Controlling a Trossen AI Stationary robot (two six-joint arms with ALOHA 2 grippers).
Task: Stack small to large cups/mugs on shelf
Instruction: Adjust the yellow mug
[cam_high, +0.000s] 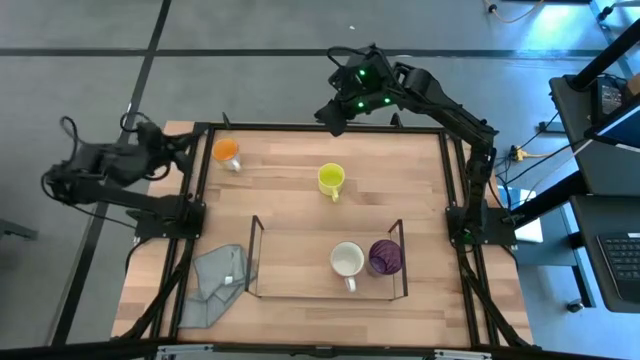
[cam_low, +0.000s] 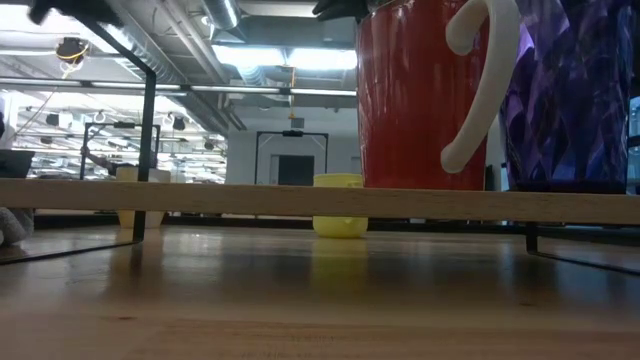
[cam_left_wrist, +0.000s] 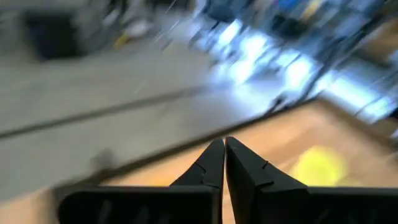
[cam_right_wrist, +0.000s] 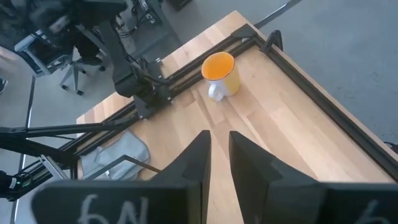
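The orange cup stands on its base at the table's far left; the right wrist view shows its yellow wall and white handle. The yellow mug stands mid-table, and also shows in the low view. The white mug and the purple tumbler stand side by side at the right end of the wooden shelf. In the low view the mug's wall is red. My left gripper is shut and empty beyond the table's left edge. My right gripper hovers slightly open and empty above the far edge.
A crumpled grey cloth lies at the table's near left, just outside the shelf's left wall. A dark metal frame runs around the tabletop. Bare wood lies between the yellow mug and the shelf, and in the shelf's left half.
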